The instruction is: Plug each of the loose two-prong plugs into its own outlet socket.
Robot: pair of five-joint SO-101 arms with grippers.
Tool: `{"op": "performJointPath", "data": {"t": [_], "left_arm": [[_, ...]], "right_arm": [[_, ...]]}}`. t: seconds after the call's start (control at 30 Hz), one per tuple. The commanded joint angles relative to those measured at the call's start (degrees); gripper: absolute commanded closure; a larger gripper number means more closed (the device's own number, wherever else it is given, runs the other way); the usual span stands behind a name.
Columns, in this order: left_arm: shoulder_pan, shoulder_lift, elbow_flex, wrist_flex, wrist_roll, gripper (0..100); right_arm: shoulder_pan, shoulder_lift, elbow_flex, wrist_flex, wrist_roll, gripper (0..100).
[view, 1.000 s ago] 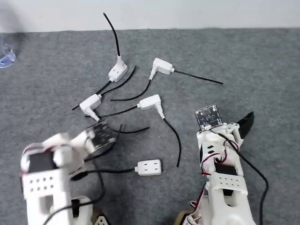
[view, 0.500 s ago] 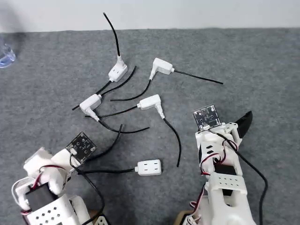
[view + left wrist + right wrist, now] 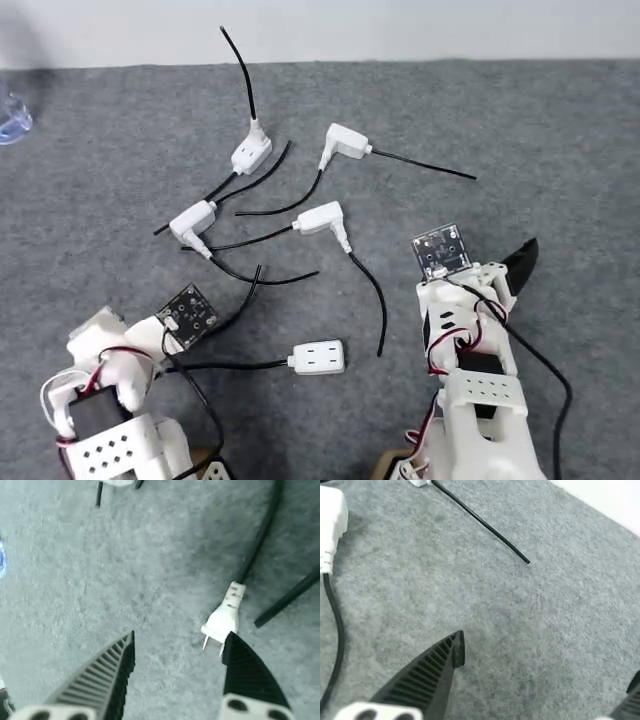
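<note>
Over the grey felt-like mat the right gripper hangs spread wide and empty, while the left gripper, jaws parted too, hovers with the small white two-prong plug just beside one jaw, likely lining up a grab.

Fixed high overhead, looking steeply down on the grey tabletop. Far enough off to take in every plug, with both arms at the lower edge of the frame and a pale wall along the top.

Mounted on the left arm, close over the tabletop, facing forward and down between its own two spread fingers at a white plug.

Mounted likewise on the right arm, low and close, looking out past its parted fingers towards the wall. Shared here with the high view: the black cable, seen from above as the cable ending free right of centre.
</note>
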Motion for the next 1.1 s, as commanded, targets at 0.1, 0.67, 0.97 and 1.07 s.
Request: {"op": "performJointPath", "data": {"t": [0.1, 0.67, 0.97, 1.07], "left_arm": [[7.82, 9.49, -26.59, 20.92, 10.11, 73], [4.66, 49.93, -25.45, -5.01, -7.21, 73], [4.84, 66.99, -29.93, -5.45, -11.16, 73], [4.48, 68.4, -29.49, -7.12, -12.31, 73]], "right_arm": [[-0.48, 0.22, -0.44, -0.92, 0.7, 51.6], [-0.48, 0.22, -0.35, -1.1, 0.7, 51.6], [-0.48, 0.22, -0.26, -1.27, 0.7, 51.6], [-0.48, 0.22, -0.26, -1.27, 0.7, 51.6]]}}
